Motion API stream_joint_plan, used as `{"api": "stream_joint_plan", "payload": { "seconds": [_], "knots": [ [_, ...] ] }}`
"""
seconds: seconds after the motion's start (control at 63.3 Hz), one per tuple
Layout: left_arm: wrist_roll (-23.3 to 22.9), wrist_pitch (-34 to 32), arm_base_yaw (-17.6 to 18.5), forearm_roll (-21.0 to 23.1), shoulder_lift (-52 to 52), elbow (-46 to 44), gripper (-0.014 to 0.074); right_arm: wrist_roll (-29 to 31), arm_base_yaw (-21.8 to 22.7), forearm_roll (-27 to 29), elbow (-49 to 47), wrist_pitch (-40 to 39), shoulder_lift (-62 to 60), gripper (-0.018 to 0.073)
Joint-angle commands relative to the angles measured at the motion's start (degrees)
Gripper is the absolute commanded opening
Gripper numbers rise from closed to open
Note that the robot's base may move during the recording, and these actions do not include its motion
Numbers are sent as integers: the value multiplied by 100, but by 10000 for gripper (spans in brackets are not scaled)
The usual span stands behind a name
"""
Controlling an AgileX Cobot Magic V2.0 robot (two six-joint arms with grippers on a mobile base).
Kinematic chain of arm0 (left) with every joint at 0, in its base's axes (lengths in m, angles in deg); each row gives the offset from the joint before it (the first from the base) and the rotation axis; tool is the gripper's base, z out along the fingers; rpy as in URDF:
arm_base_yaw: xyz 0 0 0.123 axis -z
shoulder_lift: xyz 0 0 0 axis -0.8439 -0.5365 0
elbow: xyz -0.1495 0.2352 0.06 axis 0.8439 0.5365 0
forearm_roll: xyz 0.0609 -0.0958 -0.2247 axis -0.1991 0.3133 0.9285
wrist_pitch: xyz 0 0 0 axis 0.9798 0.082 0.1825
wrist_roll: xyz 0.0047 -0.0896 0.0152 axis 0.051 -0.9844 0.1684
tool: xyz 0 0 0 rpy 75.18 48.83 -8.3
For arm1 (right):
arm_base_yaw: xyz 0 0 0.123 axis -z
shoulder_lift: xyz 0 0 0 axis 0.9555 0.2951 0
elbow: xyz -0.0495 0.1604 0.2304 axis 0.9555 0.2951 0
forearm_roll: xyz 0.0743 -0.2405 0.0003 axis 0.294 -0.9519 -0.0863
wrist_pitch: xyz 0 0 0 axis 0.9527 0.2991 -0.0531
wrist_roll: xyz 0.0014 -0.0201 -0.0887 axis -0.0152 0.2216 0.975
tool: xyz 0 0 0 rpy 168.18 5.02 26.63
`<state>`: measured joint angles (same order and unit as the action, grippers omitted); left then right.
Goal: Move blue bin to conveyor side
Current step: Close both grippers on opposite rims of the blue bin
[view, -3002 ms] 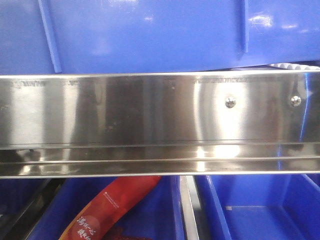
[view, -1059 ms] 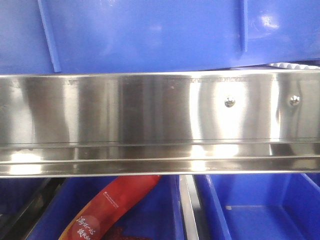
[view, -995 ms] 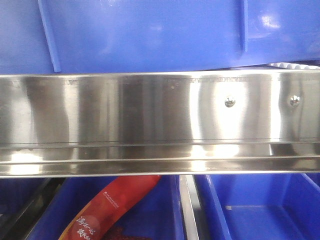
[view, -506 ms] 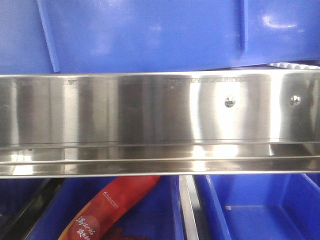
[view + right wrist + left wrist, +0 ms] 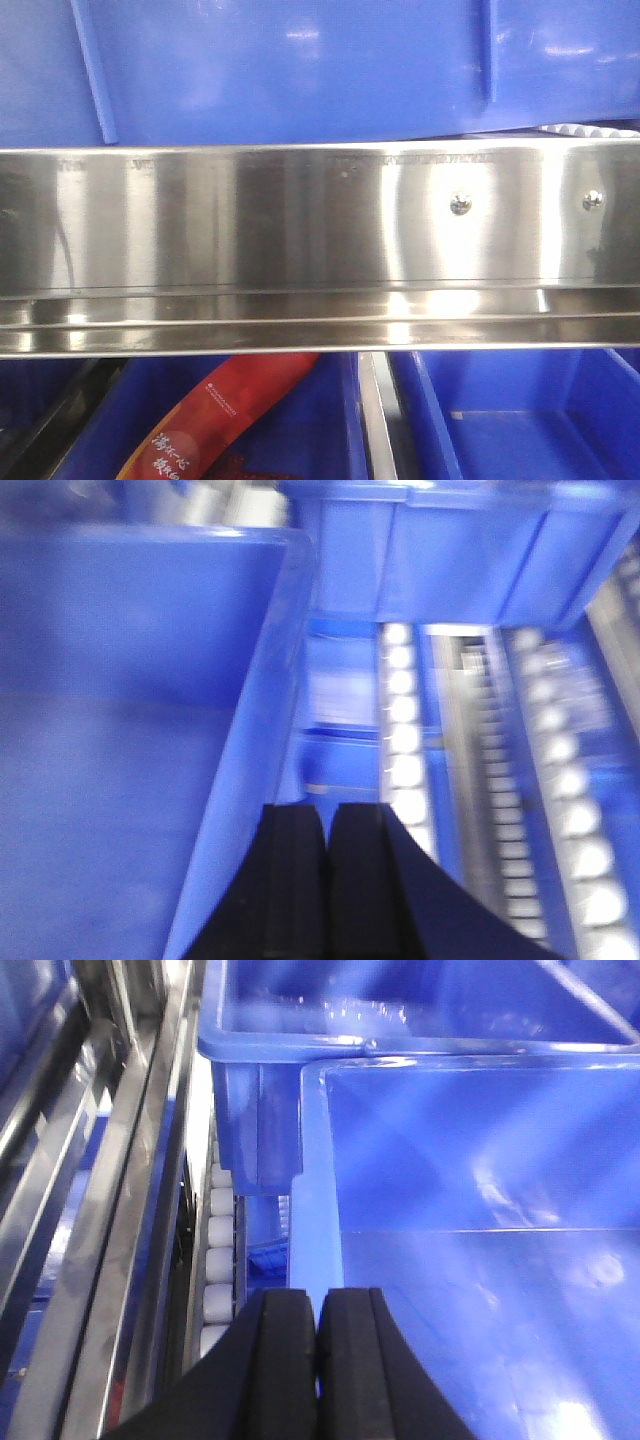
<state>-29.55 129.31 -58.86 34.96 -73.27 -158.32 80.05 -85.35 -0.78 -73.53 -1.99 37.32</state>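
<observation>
Shifting a touch toward the picture's left edge in the front view since three seconds ago, the blue bin (image 5: 300, 70) now carries its slanted rib (image 5: 90, 70) nearer that edge, and the glints on its wall have moved. The steel rail (image 5: 300, 230) below it, with its two screws (image 5: 460, 204), and the lower crates (image 5: 520, 420) with the red packet (image 5: 225, 415) lie as they did. That view gives only the bin's outer wall, filling the top of the picture just above the rail, and no gripper; the wrist views supply the rest. Nearest in the left wrist view, the left gripper (image 5: 318, 1360) has its two black fingers drawn almost together, a thin blue sliver between them, exactly where the bin's thick side rim runs in under them, so it pinches that rim. Past the fingers the bin's bare inside opens out, a row of white rollers (image 5: 218, 1260) runs alongside just below the rim, and farther on a second crate (image 5: 400, 1010) stands just behind the bin. In the right wrist view the right gripper (image 5: 325, 880) likewise has its fingers close together with only a dark slit between. The bin's rim runs down to one finger, but blur keeps me from telling whether it is clamped. Beyond it, roller rows and another blue wall are smeared. The bin's underside is hidden in every view.
</observation>
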Motion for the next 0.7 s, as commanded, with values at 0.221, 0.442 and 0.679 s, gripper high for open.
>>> {"api": "stream_joint_plan", "payload": {
  "seconds": [0.221,0.442,0.679],
  "knots": [
    [0,-453,-6,59,-178,-73,-18,-490,-399,-605,-98,-61,470,-79],
    [0,-398,-6,59,-387,-82,-18,-490,-399,-570,-98,-61,659,-79],
    [0,-388,-6,59,-446,-82,-18,-490,-399,-558,-100,-61,671,142]
  ]
}}
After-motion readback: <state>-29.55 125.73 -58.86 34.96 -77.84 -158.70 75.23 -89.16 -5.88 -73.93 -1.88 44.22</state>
